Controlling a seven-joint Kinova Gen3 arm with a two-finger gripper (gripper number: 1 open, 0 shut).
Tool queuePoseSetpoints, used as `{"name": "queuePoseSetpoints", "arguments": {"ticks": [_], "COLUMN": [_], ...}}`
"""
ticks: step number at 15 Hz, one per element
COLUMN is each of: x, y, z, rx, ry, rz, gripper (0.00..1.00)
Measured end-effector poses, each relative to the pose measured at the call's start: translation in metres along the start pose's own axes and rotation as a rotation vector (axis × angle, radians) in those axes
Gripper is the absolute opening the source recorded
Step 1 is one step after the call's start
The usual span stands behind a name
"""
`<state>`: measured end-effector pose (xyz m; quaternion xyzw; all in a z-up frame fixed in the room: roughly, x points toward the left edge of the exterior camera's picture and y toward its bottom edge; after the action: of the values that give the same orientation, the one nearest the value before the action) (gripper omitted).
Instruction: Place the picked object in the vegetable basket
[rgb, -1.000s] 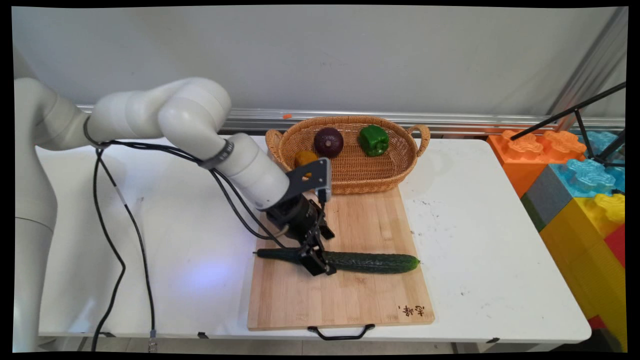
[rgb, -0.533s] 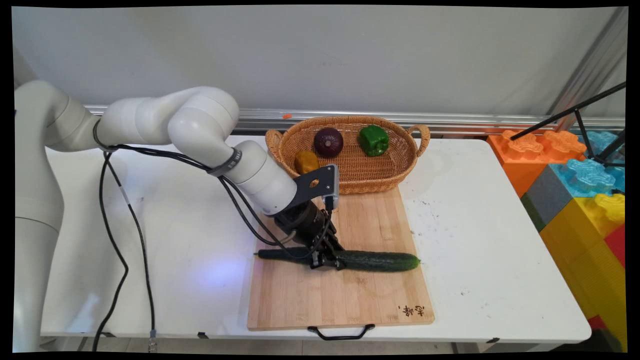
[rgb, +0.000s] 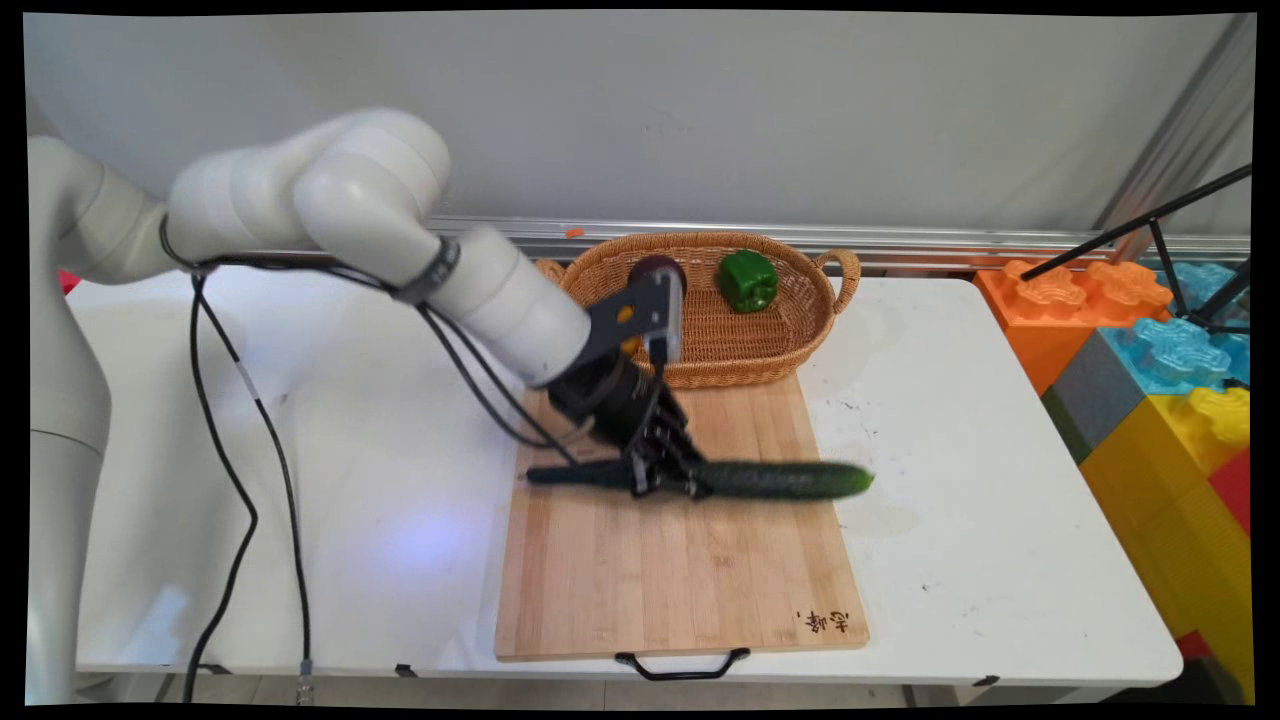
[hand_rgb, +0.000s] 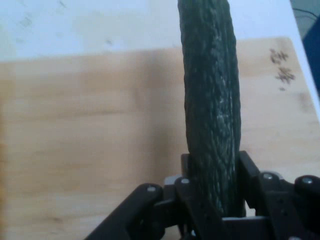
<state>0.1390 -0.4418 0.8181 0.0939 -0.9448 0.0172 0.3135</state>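
Claw clamping cucumber, above board

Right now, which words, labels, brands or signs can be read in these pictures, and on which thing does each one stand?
None can be read for certain.
Cutting board: a dark mark, seemingly burnt-in characters, at its near right corner; too small to read in the main view, blurred in the hand view.
Cucumber, shut in the pincer: no text.
Basket: no text.
Toy blocks: no text.
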Motion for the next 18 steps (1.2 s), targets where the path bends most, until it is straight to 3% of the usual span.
{"name": "queuePoseSetpoints", "arguments": {"ticks": [4,9,14,18], "x": [0.028,0.048,0.045,0.034], "y": [-0.027,-0.076,-0.118,-0.148], "z": [-0.033,-0.042,-0.015,0.015], "rx": [0.114,0.248,0.291,0.316], "ry": [0.069,0.125,0.139,0.122], "rz": [0.08,0.151,0.181,0.214], "gripper": [0.0,0.0,0.0,0.0]}}
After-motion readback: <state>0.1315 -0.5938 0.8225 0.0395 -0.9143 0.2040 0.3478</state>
